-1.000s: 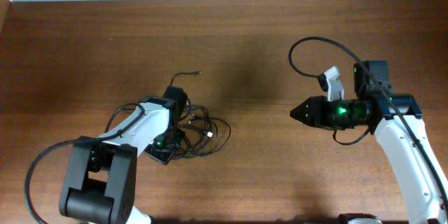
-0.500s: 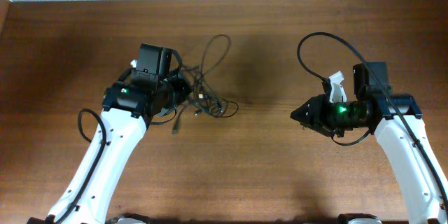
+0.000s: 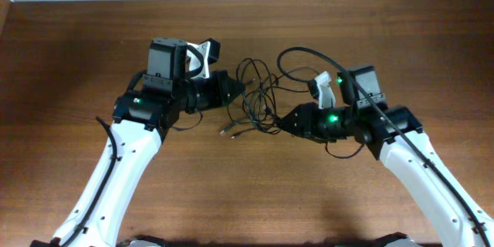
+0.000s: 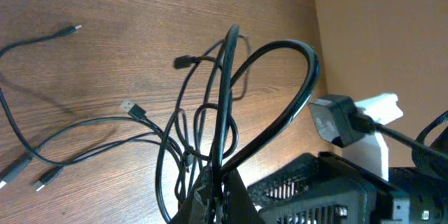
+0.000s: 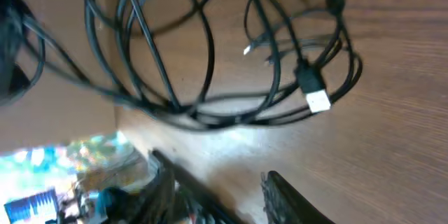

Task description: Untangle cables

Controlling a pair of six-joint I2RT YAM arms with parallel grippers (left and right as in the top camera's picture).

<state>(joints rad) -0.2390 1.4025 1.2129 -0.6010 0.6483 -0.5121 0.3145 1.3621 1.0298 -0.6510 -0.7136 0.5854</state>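
At mid-table (image 3: 386, 31), angled in from opposite sides with elbows bent, tips near each other but apart. On the left, the left gripper (image 3: 234, 89) pointing rightward, clenched on the cables (image 3: 258, 102). From the left wrist camera, fingers (image 4: 234, 199) pinched together at the base of several black loops standing up from them. On the right, the right gripper (image 3: 282, 123) pointing leftward, just beside the bundle's edge. From the right wrist camera, fingers (image 5: 287, 192) spread with bare wood between, grasping nothing, loops hanging just ahead. Bunched between the two tips, loose strands and a silver-tipped plug (image 5: 316, 99) hanging above the wood.
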